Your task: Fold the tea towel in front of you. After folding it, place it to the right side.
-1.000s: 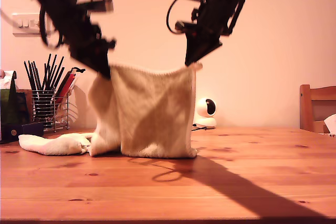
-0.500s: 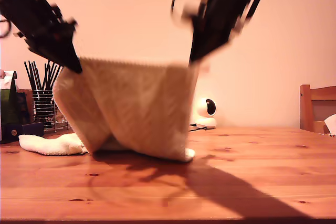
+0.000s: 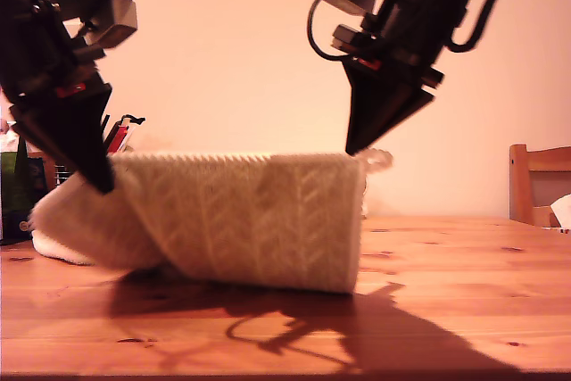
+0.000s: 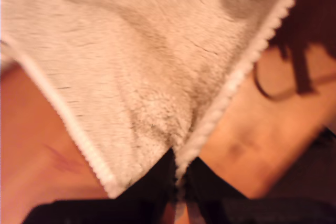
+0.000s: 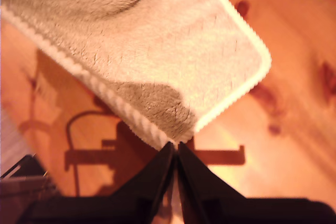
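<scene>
Judging mid-fold: we're holding the tea towel (image 3: 259, 216) by 2 corners, its lower edge resting on the table (image 3: 464, 310), centre of the exterior view. my first gripper (image 4: 178, 174) is pinching 1 corner closed; my second gripper (image 5: 175, 150) is pinching another. Next move is probably calling for laying the held edge flat and even, both arms matched. Farther back, at 10 o'clock from the towel, dark and red handles (image 3: 119, 134) are showing; their holder is mostly hidden.
</scene>
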`<state>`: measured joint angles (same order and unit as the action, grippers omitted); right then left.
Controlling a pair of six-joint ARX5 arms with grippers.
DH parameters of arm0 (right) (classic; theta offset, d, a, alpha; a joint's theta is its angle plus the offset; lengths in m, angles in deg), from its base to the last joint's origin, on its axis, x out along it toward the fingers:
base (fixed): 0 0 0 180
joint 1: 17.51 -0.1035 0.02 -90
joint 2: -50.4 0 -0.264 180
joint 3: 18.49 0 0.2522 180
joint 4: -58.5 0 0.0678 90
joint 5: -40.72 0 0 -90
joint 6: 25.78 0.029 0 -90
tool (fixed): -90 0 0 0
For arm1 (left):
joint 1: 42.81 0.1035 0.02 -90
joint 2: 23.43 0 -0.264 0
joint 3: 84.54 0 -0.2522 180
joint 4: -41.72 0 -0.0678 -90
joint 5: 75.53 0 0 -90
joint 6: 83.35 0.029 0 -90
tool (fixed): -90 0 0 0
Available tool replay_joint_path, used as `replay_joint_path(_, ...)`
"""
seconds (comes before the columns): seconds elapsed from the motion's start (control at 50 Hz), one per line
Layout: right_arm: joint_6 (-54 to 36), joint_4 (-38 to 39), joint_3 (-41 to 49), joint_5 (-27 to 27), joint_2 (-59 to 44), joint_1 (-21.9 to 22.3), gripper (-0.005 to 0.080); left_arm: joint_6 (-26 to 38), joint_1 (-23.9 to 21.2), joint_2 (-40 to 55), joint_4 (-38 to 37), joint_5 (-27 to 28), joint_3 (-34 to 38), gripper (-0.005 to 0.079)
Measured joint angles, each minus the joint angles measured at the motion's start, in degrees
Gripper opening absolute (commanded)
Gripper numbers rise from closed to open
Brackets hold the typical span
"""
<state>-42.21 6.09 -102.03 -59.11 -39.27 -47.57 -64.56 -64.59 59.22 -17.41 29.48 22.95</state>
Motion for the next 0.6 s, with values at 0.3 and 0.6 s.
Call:
replay_joint_path(0.3, 1.2, -3.9, 5.4, 1.4, 7.8, 0.0, -0.0012, -1.2, -2.2, 0.0, -11.1, 4.0, 0.0, -0.0021)
replay_joint_path(0.6, -3.1, 5.3, 11.0, -6.5, 8.1, -4.5, 0.0147, -1.5, -2.6, 0.0, -9.8, 5.7, 0.0, -0.0021)
